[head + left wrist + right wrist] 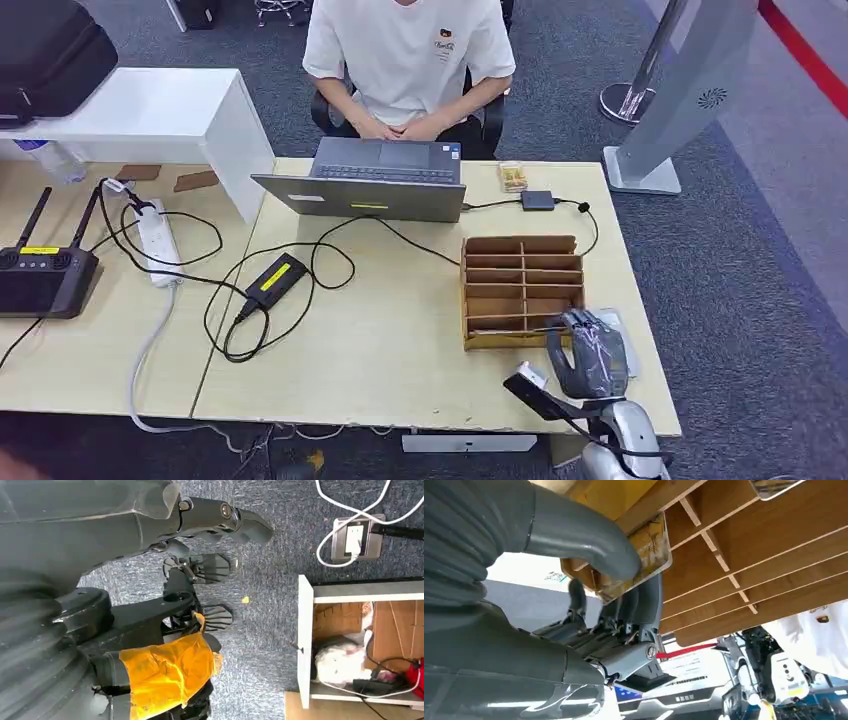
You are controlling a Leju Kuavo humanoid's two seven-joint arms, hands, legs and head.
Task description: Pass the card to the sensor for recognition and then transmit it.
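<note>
Right hand (590,352) is hovering at the near right corner of the wooden divider box (521,290), its thumb and darker fingers (644,605) pinching a yellowish card (650,547) between them. Card is lying flat across the fingertips, pressed by the thumb from 1 side and the fingers from the other, just beside the box's slatted compartments; whether it is touching the wood cannot be told from the wrist view. Beyond the fingers, on the far edge of the table (400,340), a small black sensor (537,200) is sitting well apart from the card, cabled to an open laptop (372,182). Behind the laptop, 1 person in a white shirt (408,55) is sitting with hands folded. Left hand (210,545) is hanging over grey carpet, its fingers apart and gripping nothing.
</note>
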